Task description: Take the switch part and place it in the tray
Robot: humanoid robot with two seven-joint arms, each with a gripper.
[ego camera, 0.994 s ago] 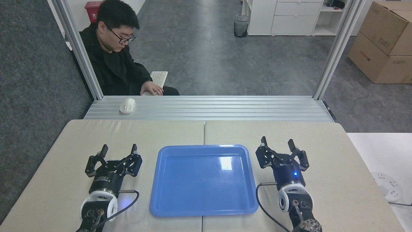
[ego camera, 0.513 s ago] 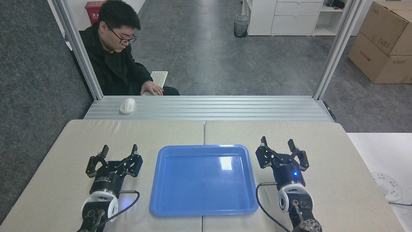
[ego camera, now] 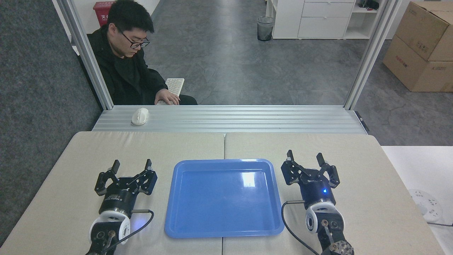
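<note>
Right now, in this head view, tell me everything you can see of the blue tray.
The tray is a large, shallow, glossy blue rectangle that looks like plastic, with rounded corners and a raised rim. It lies flat on the beige table, across the seam between the two table pads, between the left gripper and the right gripper; neither touches it. Nothing lies in it; only a ceiling-light reflection shows on its floor.

Office-lab: keyboard (ego camera: 175, 86), white cabinets (ego camera: 318, 17), cardboard boxes (ego camera: 421, 49).

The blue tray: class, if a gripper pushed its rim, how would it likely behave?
The tray looks glossy, so it would probably be slippery to grip. Shallow, broad and flat on the padded table, it seems unlikely to tip; it would likely slide. It holds nothing, so probably light.
</note>
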